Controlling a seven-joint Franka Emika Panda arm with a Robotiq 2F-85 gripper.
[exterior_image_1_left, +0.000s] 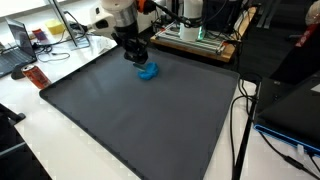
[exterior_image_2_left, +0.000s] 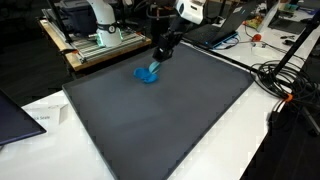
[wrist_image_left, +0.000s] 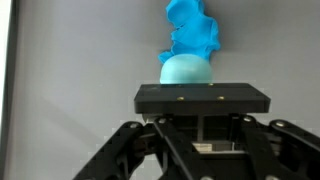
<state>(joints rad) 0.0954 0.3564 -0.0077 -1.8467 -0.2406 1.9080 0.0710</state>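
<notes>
Slippage looks like the main risk. The black Robotiq gripper (wrist_image_left: 200, 92) has its jaws pressed together on a rounded pale teal object near a lumpy, soft-looking bright blue one (wrist_image_left: 190, 40), so a quick lift or swing could pull that small hold free.

In both exterior views the blue object (exterior_image_1_left: 148, 71) (exterior_image_2_left: 148, 75) rests on the mat near its far edge, below and just to one side of the gripper (exterior_image_1_left: 138, 58) (exterior_image_2_left: 157, 62).

In the wrist view its long axis runs straight away from the jaws, with the pale teal object nearest them.
</notes>
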